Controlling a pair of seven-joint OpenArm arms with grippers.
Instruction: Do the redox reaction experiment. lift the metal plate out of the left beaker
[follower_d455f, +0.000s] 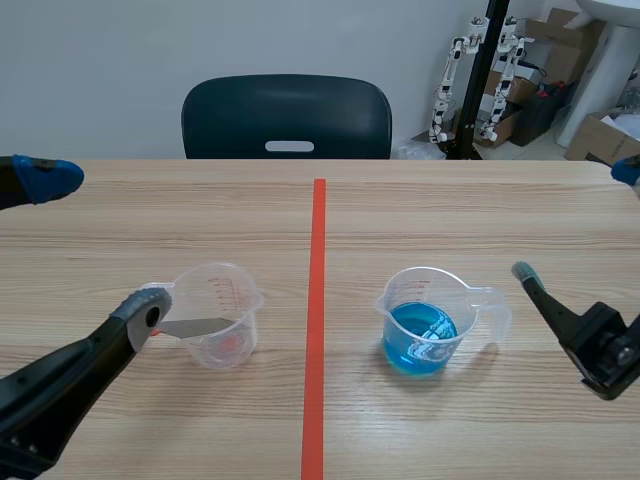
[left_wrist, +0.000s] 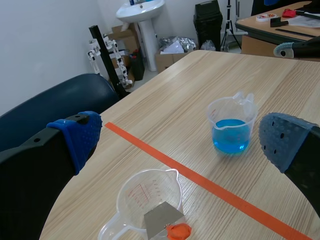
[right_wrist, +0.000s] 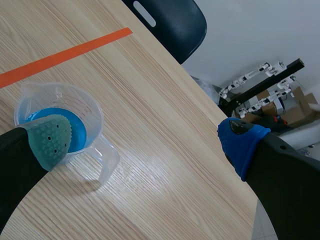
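metal plate (follower_d455f: 200, 326) leans in left beaker (follower_d455f: 228, 285), red graduations (left_wrist: 139, 192) unreadable.

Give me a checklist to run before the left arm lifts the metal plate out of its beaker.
1. Open left gripper: ok, fingers wide apart.
2. Reachable metal plate: ok, it leans in the left beaker, upper end out over the rim.
3. Plate gripped: not ok, nothing is pressed between the fingers.
4. Nearer pad touching the plate's outer end: no.
5. Beaker upright: ok.
6. Path clear of the right gripper: ok, it is open beside the beaker of blue liquid, across the tape line.
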